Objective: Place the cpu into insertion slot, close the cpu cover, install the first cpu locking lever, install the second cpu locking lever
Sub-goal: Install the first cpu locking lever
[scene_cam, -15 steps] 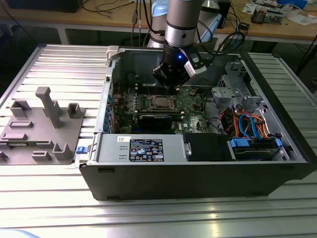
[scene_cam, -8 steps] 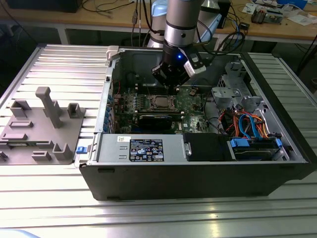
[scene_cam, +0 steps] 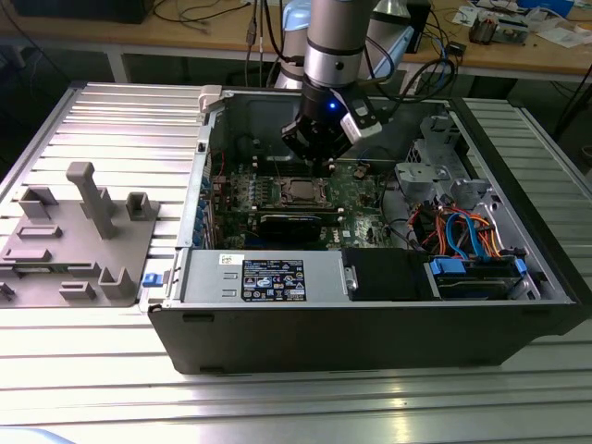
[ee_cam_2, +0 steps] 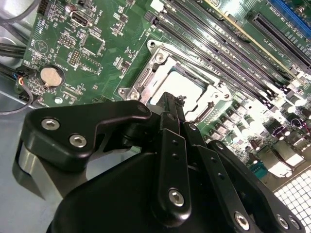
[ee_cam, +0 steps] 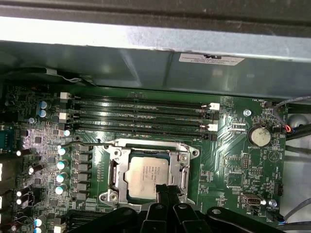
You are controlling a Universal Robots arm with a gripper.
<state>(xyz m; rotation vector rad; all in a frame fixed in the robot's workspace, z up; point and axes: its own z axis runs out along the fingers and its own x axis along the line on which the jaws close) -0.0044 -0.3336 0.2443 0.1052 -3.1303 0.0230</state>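
I have the gripper (ee_cam_2: 171, 102) poised just above the near edge of the insertion slot (ee_cam: 148, 174) on the green motherboard (ee_cam: 233, 160) inside the open computer case (scene_cam: 370, 324); its fingers (ee_cam: 163, 193) are pressed together and I see nothing between them. The cpu (ee_cam: 146, 177) lies flat in the slot with the cpu cover (ee_cam: 182, 165) folded down around it, its silver top showing through the window in both wrist views
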